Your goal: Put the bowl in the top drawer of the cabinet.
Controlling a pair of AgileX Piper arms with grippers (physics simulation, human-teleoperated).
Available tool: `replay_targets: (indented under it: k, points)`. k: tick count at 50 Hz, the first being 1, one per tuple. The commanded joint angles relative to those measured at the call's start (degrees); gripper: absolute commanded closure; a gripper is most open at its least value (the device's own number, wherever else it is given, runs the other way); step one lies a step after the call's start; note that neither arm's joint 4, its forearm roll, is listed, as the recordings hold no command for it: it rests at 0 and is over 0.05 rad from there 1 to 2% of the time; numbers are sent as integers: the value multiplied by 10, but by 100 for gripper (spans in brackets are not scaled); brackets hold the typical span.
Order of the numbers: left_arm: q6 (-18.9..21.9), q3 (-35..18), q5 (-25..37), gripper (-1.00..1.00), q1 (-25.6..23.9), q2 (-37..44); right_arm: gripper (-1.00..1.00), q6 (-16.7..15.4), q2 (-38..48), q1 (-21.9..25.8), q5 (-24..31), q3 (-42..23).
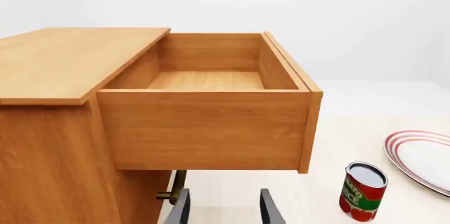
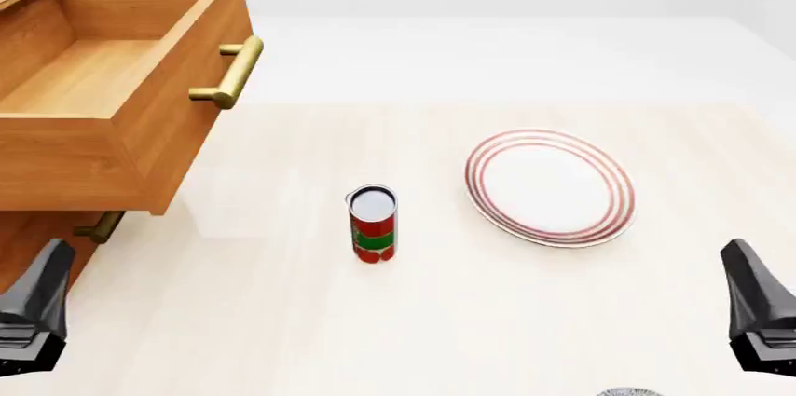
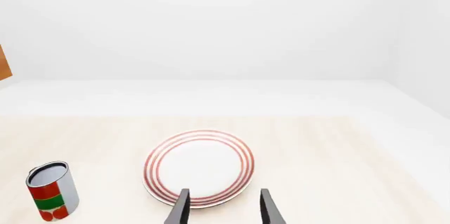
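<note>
Top drawer open, bowl not yet picked up.

The top drawer (image 2: pixel 118 88) of the cabinet (image 1: pixel 52 103) at far left is pulled well out and empty inside, so opening looks done; grasp, carry and drop-in remain. The bowl (image 2: pixel 628 392) only shows as a patterned sliver at the near edge of the front view, right of centre, near the right arm. Left gripper (image 1: pixel 223 208): fingers parted, nothing between them, facing the cabinet below the drawer. Right gripper (image 3: pixel 223 208): fingers parted, holding nothing, facing the plate (image 2: pixel 550 187). Count: one cabinet, two drawer handles visible (upper handle (image 2: pixel 230 72), lower handle (image 2: pixel 97 226)), one can (image 2: pixel 372 224) mid-table, one plate right of it, one bowl, two grippers.
</note>
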Motion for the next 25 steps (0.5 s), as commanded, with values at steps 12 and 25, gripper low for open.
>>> replay_targets:
  k: [12,25]
  points:
    - [3,-4,-4,-100,0,1,-100,-8,4,6,-1,-2]
    - [9,-10,-2,-100,-37,-1,-100,-9,2,6,1,-2]
